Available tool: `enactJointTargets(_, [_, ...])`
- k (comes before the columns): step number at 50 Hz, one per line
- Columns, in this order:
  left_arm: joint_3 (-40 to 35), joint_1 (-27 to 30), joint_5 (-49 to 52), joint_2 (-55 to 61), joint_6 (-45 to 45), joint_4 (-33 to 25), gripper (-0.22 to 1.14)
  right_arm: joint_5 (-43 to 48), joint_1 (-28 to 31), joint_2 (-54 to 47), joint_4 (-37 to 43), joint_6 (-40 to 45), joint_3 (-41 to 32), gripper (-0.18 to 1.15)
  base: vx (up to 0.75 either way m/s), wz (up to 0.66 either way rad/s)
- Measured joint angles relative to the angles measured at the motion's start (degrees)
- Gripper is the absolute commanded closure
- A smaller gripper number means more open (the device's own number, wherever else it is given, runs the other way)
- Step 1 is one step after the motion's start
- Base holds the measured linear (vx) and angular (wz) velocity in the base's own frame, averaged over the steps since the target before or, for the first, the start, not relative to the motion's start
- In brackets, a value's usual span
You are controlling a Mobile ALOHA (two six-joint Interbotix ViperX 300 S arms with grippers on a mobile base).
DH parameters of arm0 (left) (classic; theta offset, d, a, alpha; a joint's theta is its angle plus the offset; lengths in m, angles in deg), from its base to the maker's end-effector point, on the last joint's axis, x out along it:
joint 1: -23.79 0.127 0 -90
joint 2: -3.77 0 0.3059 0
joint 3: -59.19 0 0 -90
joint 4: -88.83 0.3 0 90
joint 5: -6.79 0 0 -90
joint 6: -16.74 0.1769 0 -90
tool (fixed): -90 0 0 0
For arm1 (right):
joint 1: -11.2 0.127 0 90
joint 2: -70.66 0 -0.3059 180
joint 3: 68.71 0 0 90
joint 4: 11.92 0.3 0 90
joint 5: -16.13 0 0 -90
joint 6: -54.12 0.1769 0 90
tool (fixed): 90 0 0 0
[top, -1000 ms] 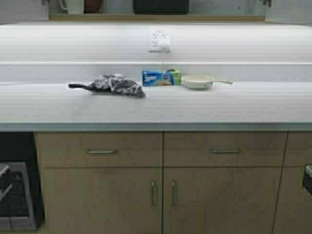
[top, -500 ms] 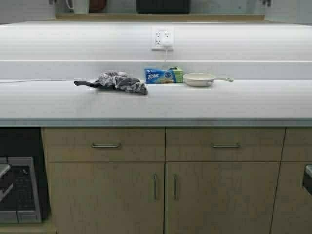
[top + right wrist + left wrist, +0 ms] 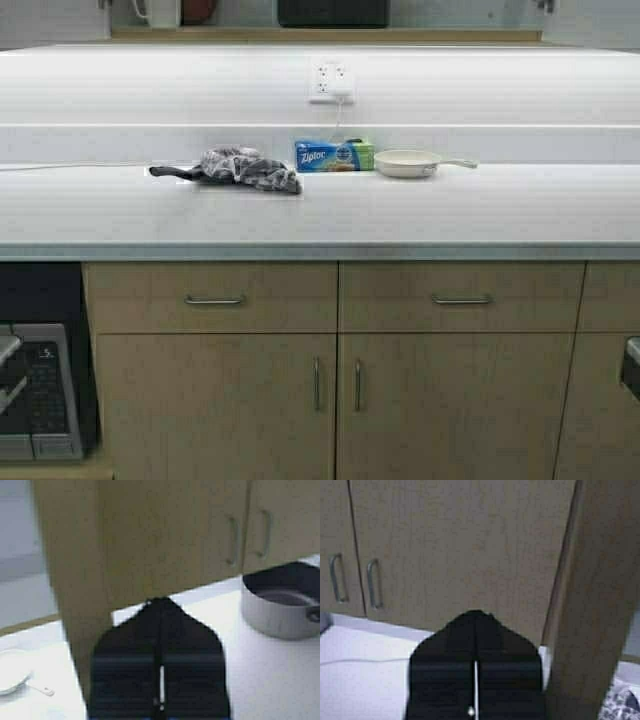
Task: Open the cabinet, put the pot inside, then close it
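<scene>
Your left gripper and right gripper are both pressed together, empty. The pot sits on the counter to the right of the cabinet, ahead of the right gripper, so that arm looks nearer.

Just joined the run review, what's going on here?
Nothing is being handled right now. Neither arm shows in the high view. The left gripper and the right gripper both have their jaws shut on nothing. The pot sits on the white counter to the right of the cabinet, whose doors stand open. The cabinet is already open.
</scene>
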Motion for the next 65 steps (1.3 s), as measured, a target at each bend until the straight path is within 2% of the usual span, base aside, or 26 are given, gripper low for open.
enactJointTargets(12, [8.4,-5.4,-0.2,-6.3,0.1,0.0,0.87,-0.9,6.2,4.8,0.2,-1.9,4.8,0.9,0.01,0.0])
enactJointTargets(20, [20.4,-7.7,-0.8,-16.6,0.3,0.0,0.87,-0.8,10.7,13.1,0.4,-4.3,14.9,0.9,0.04,0.0])
enactJointTargets(31, [34.3,-7.6,-1.9,-26.6,2.5,1.3,0.87,2.5,10.7,23.8,3.7,-4.1,32.4,0.9,0.13,0.03])
enactJointTargets(36, [39.0,-7.9,-2.5,-29.4,3.5,1.4,0.87,5.1,10.7,27.1,3.9,-4.4,36.5,0.9,0.18,-0.05])
enactJointTargets(43, [39.6,-11.3,-2.8,-30.4,3.9,1.6,0.87,4.4,11.0,27.4,4.0,-4.3,36.5,0.9,0.2,-0.05])
enactJointTargets(58, [31.0,-21.6,-1.7,-22.7,3.9,1.8,0.87,1.4,19.2,24.7,4.1,-8.0,31.8,0.9,0.17,0.03])
enactJointTargets(65, [29.9,-25.1,-1.5,-22.2,3.9,1.8,0.88,-0.6,19.5,26.5,4.0,-10.0,32.1,0.9,0.15,0.12])
